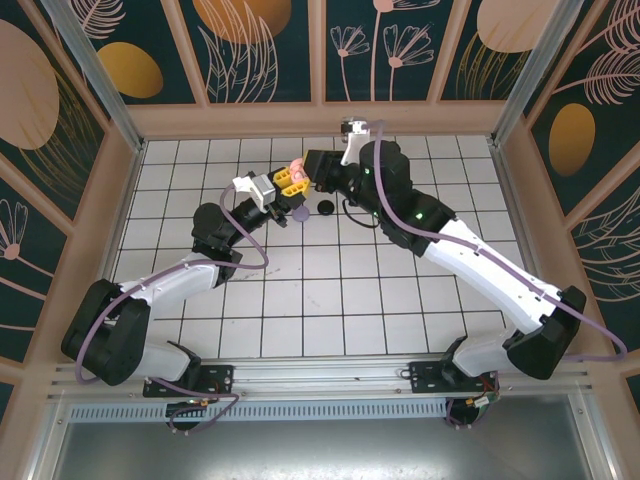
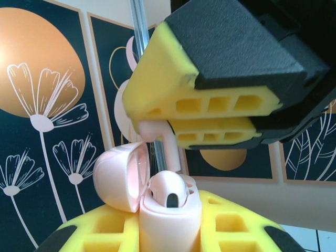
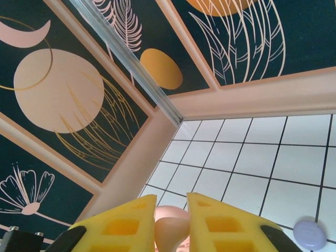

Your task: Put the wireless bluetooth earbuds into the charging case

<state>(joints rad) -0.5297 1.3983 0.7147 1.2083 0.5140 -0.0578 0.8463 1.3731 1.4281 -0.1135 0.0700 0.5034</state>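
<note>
Could totally snag instead of dropping in if tilted: left gripper [image 2: 169,240] clamping the charging case [image 2: 167,218], right gripper [image 3: 171,210] pinching the pink earbud [image 2: 167,144].

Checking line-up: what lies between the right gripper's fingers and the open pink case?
A pale pink earbud, pinched by those fingers, stem pointing down at the case; left wrist view.

Place: a robot lab test cell, not a home or a shop.
Tabletop: a white tiled tabletop [image 1: 330,300] with a black grid.
Walls: printed panels [image 1: 250,45] of flowers and leaves enclose the tabletop on three sides, framed by aluminium posts [image 1: 90,65] at its far corners.
Robots: a left arm [image 1: 165,285] and a right arm [image 1: 490,265], bolted to an aluminium rail [image 1: 320,375] along the tabletop's near edge.
</note>
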